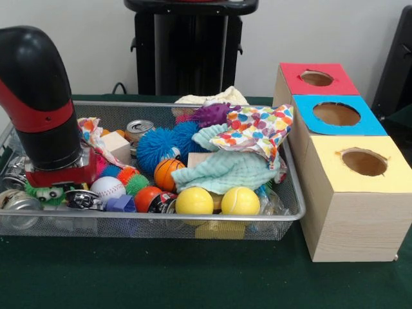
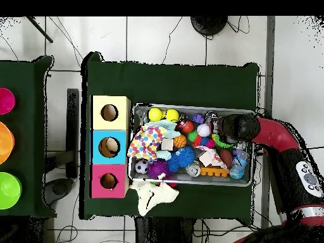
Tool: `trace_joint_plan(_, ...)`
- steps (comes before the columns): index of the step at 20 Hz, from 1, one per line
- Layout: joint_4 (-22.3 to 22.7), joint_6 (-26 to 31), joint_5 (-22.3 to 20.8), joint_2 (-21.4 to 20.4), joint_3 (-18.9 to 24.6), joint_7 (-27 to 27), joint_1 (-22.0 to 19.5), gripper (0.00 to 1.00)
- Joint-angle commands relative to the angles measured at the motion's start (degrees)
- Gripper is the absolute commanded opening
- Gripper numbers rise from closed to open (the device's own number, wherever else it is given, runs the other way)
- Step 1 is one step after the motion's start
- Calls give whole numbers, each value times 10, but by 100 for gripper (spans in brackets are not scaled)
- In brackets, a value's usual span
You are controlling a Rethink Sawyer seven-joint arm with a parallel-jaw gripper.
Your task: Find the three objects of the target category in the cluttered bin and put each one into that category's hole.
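Note:
The wire mesh bin (image 1: 193,217) sits on the green table, full of clutter; in the overhead view it (image 2: 190,183) lies right of the boxes. My gripper (image 1: 56,179) is down inside the bin's left end, over a green fuzzy toy (image 1: 46,193) and beside a baseball (image 1: 107,188). Its tips are buried in the clutter. In the overhead view the arm (image 2: 237,128) covers the bin's right end. Three boxes with round holes stand beside the bin: red top (image 1: 293,76), blue top (image 1: 308,122), yellow top (image 1: 331,175).
In the bin: two yellow balls (image 1: 194,201) (image 1: 240,201), a small basketball (image 1: 167,172), a blue spiky ball (image 1: 156,147), a purple spiky ball (image 1: 211,114), a dotted cloth (image 1: 257,127), a mint cloth (image 1: 225,170), a can (image 1: 139,129), a wooden block (image 1: 116,147). A cream cloth (image 2: 152,195) hangs over the rim.

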Motion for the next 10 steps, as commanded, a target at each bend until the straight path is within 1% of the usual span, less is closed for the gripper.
trace_joint_plan(1, 13, -110, -68, 102, 3, -113, -9, 0)
trace_joint_plan(5, 94, -133, -76, 37, -20, -60, -11, 0)
trace_joint_plan(8, 159, -146, -76, -11, -36, -26, -15, 0)
trace_joint_plan(10, 194, -150, -70, -36, -44, -9, -19, 0)
